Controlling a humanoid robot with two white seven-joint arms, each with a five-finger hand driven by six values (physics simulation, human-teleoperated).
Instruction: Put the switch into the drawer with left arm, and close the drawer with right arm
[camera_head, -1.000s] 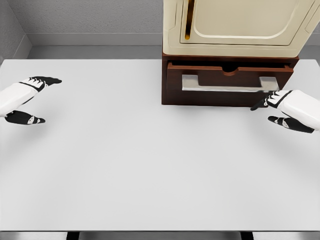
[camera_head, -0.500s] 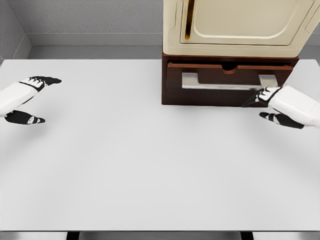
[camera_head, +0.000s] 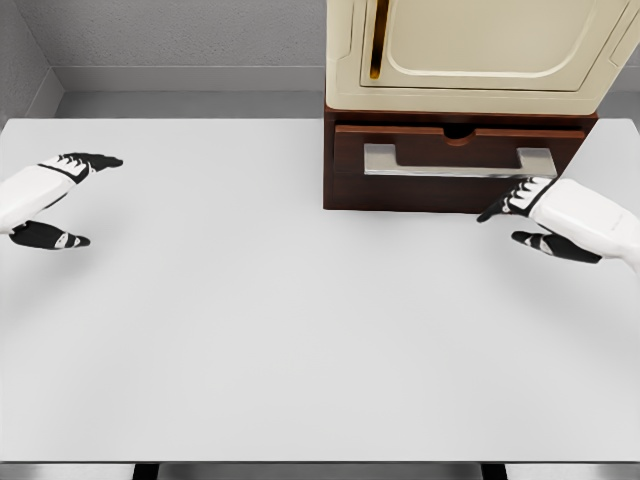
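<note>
Right hand (camera_head: 545, 215), fingers loosely spread and empty, sits low against the drawer (camera_head: 458, 165) front under its handle (camera_head: 458, 161), likely to push it shut; left hand (camera_head: 45, 195) idles open and empty far left; switch not visible, presumably inside.

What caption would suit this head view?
Right hand at the brown drawer front; left hand rests open at the table's far left.
</note>
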